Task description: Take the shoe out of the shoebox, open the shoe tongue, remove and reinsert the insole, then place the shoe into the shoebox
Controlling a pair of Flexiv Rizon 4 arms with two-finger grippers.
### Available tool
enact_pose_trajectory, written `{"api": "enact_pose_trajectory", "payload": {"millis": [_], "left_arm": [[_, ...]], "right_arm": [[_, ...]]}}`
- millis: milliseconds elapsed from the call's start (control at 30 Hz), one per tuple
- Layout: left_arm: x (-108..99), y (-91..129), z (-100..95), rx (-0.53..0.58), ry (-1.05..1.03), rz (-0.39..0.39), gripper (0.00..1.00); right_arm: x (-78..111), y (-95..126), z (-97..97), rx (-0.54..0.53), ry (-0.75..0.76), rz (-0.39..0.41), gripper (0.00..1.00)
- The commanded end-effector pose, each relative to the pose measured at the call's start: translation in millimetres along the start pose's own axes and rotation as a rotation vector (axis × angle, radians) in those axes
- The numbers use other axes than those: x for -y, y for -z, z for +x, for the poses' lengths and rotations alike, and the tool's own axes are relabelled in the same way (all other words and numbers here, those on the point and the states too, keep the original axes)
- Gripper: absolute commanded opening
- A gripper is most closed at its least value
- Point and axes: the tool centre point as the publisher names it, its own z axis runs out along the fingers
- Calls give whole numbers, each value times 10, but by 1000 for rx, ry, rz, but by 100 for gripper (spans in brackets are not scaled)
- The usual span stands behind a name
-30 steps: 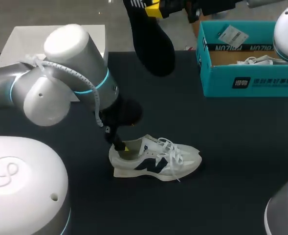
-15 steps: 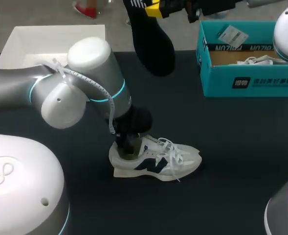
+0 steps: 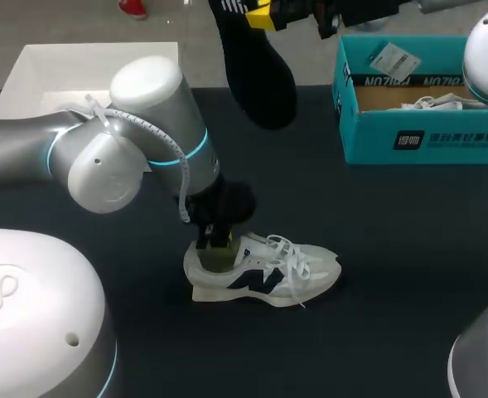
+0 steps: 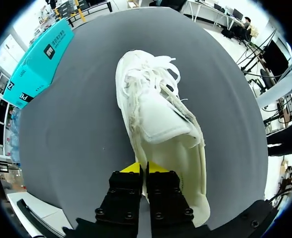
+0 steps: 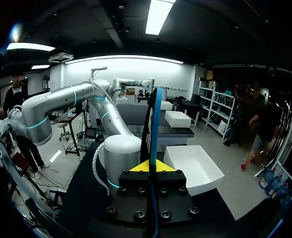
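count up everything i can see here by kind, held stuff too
shoes: 2, the shoe on the table and another partly showing in the shoebox
insole: 1
shoebox: 1
white tray: 1
total: 5

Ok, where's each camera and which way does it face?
Head view: above and behind, looking down on the table; left arm at the shoe, right gripper holding the insole.
Left wrist view: on that wrist, looking along the left gripper, shut on the shoe's heel.
Right wrist view: on that wrist, facing the room, right gripper clamping the insole edge-on.
Shared: head and left wrist views show shoe and shoebox.
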Motion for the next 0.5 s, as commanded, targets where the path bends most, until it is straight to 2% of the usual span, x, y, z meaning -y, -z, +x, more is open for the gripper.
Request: {"api": "enact_pose_trajectory", "payload": {"millis": [33, 500], "left_arm": [[-5, -30, 34, -5, -7, 2, 0], [6, -49, 0, 6, -14, 1, 0]], "right_arm": [[-1, -20, -5, 0, -1, 1, 0], [-1, -20, -5, 0, -1, 1, 0]]}}
